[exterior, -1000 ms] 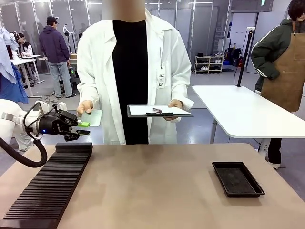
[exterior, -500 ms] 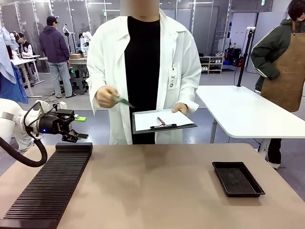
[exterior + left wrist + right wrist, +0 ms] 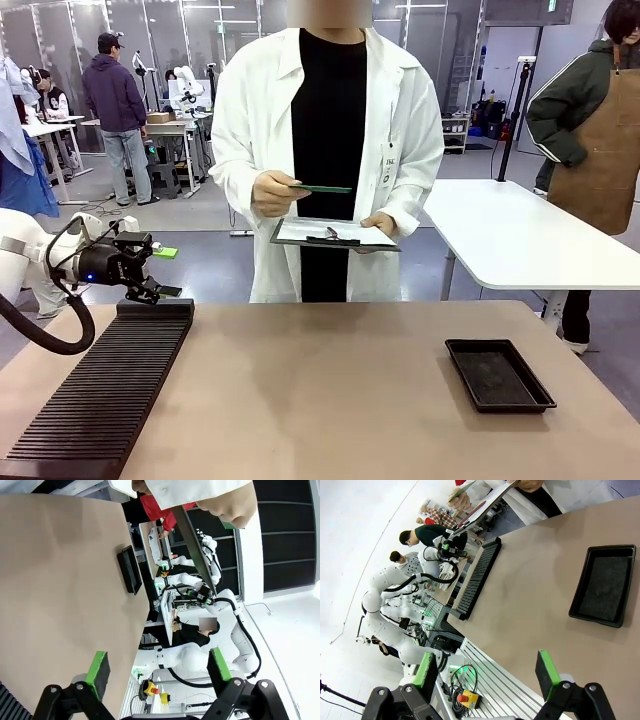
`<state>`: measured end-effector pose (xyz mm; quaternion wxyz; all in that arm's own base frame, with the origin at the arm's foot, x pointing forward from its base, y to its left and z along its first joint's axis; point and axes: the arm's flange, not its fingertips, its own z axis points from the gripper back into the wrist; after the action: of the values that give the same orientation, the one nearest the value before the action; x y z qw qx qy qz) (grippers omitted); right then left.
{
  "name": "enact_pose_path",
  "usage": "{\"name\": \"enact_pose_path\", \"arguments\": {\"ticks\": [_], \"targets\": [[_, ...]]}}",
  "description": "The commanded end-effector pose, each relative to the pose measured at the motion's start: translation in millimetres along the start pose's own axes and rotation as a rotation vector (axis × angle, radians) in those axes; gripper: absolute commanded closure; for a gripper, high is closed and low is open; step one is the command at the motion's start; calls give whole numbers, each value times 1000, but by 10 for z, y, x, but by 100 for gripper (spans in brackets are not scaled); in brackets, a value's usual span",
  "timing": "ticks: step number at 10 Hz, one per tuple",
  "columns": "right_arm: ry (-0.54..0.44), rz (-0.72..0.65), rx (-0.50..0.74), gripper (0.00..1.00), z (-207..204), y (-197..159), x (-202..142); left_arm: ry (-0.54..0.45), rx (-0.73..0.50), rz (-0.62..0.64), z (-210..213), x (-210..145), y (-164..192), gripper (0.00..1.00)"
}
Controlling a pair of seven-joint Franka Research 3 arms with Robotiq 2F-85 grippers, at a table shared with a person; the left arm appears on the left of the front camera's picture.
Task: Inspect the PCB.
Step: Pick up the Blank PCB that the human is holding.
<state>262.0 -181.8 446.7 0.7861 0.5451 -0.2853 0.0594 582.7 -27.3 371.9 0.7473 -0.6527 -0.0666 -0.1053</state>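
I see the PCB at upper centre of the front view, level in the person's hand above the clipboard, its long axis running left-right. My left gripper, wide and empty, sits lower left and is probably the nearer one. The right gripper is wide and empty too.

White left arm, black cable loop; black left gripper, green pads, small blue light

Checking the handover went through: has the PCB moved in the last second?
Yes. The PCB, now in the person's hand, has gone right and up in the front view, away from the black slotted rack.
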Motion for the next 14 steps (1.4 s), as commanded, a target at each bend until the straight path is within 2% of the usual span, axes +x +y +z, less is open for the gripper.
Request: {"name": "enact_pose_path", "arguments": {"ticks": [1,3,5,7,8,9,10,11,12,14], "targets": [[-13,18,11,0,3,-2,6,31,67,-25,15,-124,-94,0],[-13,18,11,0,3,-2,6,73,83,-26,88,-189,-187,0],[-13,18,11,0,3,-2,6,79,-10,29,326,-457,-365,0],[-13,18,11,0,3,-2,6,36,12,4,817,-1074,-549,0],[-13,18,11,0,3,-2,6,-4,-17,27,1019,-1412,-615,0],[-13,18,11,0,3,-2,6,-29,-62,-4,1159,-1759,-705,0],[-13,18,11,0,3,-2,6,-124,-81,55,1246,-1986,-792,0],[-13,18,11,0,3,-2,6,-156,-87,73,1335,-2301,-1039,0],[-13,18,11,0,3,-2,6,-172,-50,55,1401,-2430,-1179,0],[-13,18,11,0,3,-2,6,-229,-53,90,1625,-2688,-1416,0]]}}
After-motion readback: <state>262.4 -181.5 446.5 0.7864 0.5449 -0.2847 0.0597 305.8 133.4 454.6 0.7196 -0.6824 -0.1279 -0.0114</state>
